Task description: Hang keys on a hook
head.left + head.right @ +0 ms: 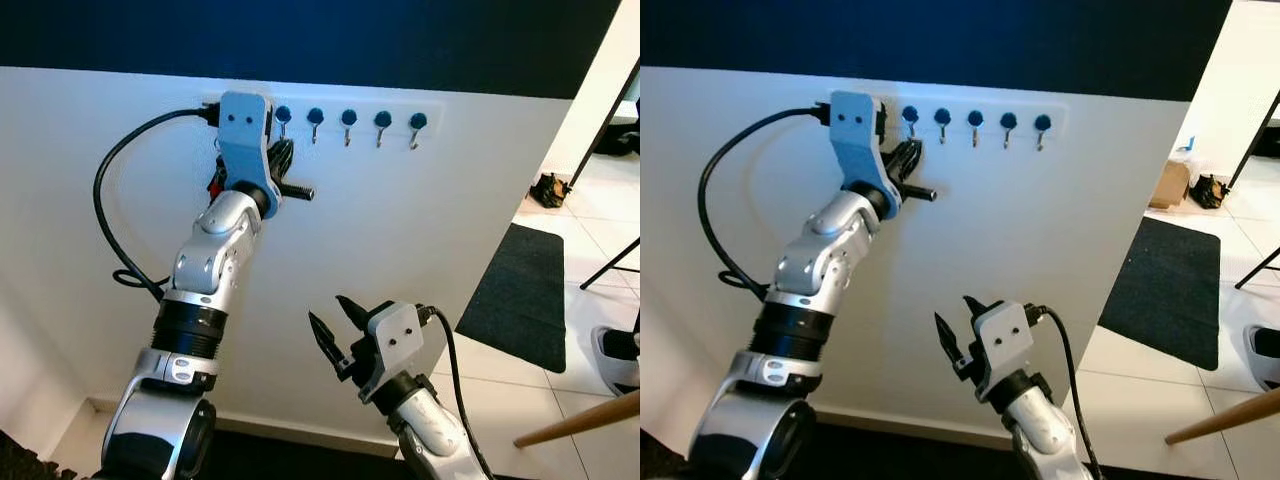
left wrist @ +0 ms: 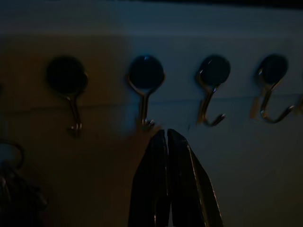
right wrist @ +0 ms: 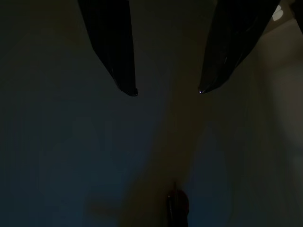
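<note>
A white rack (image 1: 400, 106) on the white wall carries a row of metal hooks with blue knobs (image 1: 348, 117). My left gripper (image 1: 283, 152) is raised against the rack with its fingers shut and nothing between them. In the left wrist view its fingertips (image 2: 165, 135) sit just under one hook (image 2: 144, 101). A dark key bunch with a red tag (image 1: 216, 184) hangs at the rack's left end, partly hidden behind my wrist; its ring and bundle (image 2: 14, 194) show dimly. My right gripper (image 1: 328, 312) is held low before the wall, open and empty (image 3: 167, 91).
A black mat (image 1: 525, 290) lies on the tiled floor to the right. A wooden pole (image 1: 580, 420), a shoe (image 1: 615, 355) and a tripod leg (image 1: 610, 265) stand further right. A cardboard box (image 1: 1170, 183) sits beyond the wall's end.
</note>
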Robot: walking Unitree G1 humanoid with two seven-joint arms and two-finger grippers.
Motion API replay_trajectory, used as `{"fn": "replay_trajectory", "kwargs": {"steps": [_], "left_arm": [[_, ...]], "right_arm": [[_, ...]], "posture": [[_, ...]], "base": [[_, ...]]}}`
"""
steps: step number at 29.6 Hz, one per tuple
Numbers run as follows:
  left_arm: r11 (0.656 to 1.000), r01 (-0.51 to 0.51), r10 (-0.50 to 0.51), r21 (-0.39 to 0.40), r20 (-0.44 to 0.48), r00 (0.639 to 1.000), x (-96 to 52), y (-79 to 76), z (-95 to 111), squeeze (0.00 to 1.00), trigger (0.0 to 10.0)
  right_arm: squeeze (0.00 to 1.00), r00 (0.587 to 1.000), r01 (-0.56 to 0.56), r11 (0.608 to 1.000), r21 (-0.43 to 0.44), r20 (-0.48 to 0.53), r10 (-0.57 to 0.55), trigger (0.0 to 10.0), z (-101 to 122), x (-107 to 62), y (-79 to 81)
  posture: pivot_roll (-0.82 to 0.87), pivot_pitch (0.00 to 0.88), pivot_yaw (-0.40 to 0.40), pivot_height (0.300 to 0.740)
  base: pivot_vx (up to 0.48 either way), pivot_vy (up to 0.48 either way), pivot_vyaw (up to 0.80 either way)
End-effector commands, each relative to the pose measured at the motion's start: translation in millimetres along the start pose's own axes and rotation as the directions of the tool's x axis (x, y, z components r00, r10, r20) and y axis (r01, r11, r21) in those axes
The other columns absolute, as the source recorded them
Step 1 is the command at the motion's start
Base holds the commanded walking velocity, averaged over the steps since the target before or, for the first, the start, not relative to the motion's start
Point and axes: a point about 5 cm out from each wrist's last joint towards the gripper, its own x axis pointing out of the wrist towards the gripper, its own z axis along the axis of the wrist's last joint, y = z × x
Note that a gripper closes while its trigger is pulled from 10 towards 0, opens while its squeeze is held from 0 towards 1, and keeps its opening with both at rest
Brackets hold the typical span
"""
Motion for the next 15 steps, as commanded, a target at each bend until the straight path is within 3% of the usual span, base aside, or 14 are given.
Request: {"fn": "replay_trajectory", "kwargs": {"steps": [1, 8, 11, 12, 15], "left_arm": [[1.0, 0.0, 0.0, -0.001, 0.011, 1.0, 1.9, -1.4, 4, 0.0, 10.0], [0.999, 0.018, -0.015, -0.034, 0.067, 0.998, -10.0, 7.4, 12, 0.0, 10.0], [0.995, 0.098, -0.098, -0.002, 0.02, 0.995, -29.3, 5.4, 1, 0.0, 10.0], [0.995, 0.098, -0.098, -0.002, 0.02, 0.995, -29.3, 5.4, 1, 0.0, 10.0], [0.99, 0.139, -0.137, 0.016, -0.1, 0.986, -60.9, 8.9, -25, 0.0, 10.0]], "right_arm": [[0.0, 1.0, -0.004, 1.0, 0.004, -0.006, 0.004, 10.0, 0, -1.7, 2.6], [0.0, 1.0, 0.003, 1.0, 0.003, -0.013, -0.003, 10.0, -1, -3.7, 1.7], [0.0, 0.999, 0.02, 1.0, 0.003, -0.027, -0.02, 10.0, -5, -6.8, -0.7], [0.0, 0.999, 0.02, 1.0, 0.003, -0.027, -0.02, 10.0, -5, -6.8, -0.7], [0.0, 0.996, 0.057, 0.998, -0.002, -0.067, -0.057, 10.0, -15, -14.8, -6.9]], "posture": [[0.05, 0.156, 0.044, 0.74], [0.05, 0.158, 0.047, 0.74], [0.05, 0.159, 0.051, 0.74], [0.05, 0.159, 0.051, 0.74], [0.06, 0.166, 0.062, 0.74]], "base": [[0.0, 0.0, 0.0], [0.0, 0.0, 0.0], [0.0, 0.0, 0.0], [0.0, 0.0, 0.0], [0.0, 0.0, 0.0]]}}
